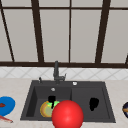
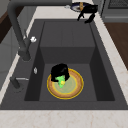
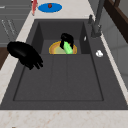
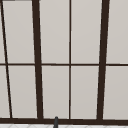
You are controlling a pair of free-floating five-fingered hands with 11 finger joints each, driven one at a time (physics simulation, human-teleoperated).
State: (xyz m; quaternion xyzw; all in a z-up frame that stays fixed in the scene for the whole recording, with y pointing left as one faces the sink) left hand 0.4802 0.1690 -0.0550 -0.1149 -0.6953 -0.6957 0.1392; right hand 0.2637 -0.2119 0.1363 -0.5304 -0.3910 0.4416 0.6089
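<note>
Left robot hand is down in the sink basin, clenched round a green object over the yellow plate, scrubbing apparently underway, while the right robot hand hangs released.

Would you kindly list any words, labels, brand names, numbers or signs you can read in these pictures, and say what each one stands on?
There is no readable text: none on the sink, the faucet, the yellow plate, the green object held by the left hand, the blue plate or the red ball.
</note>
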